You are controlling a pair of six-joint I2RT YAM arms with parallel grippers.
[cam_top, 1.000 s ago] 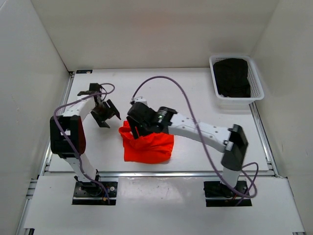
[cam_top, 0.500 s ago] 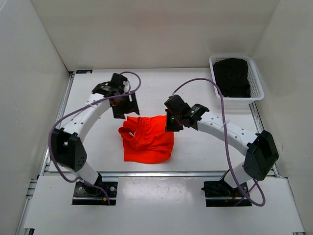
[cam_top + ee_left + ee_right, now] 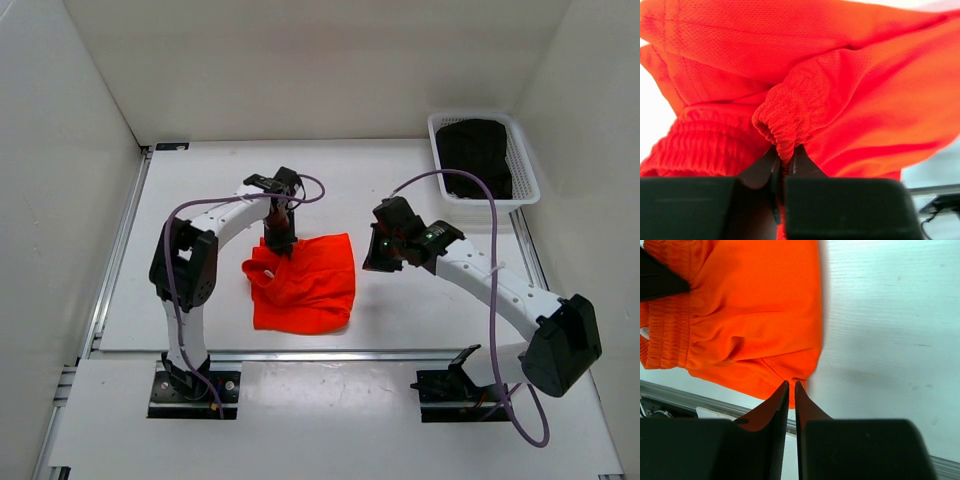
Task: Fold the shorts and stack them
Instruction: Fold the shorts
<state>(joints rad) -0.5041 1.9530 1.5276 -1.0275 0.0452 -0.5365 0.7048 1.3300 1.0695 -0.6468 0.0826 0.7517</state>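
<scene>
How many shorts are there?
1. The orange shorts lie mid-table, waistband pinched by the left gripper. The dark cloth in the basket at the far right might be more shorts; I cannot tell.

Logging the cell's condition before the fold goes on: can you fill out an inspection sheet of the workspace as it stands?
Surface: white table, a few small marks seen.
Job's things: orange shorts lie bunched near the front middle, not folded flat.
Clutter: white basket at the far right corner, holding dark cloth.
End effectors: left end effector shut on the waistband; right end effector shut beside the shorts' right edge, no fabric seen in it.
Cables: a purple cable loops over each arm, off the shorts.
Surroundings: white walls; nothing else seen.
</scene>
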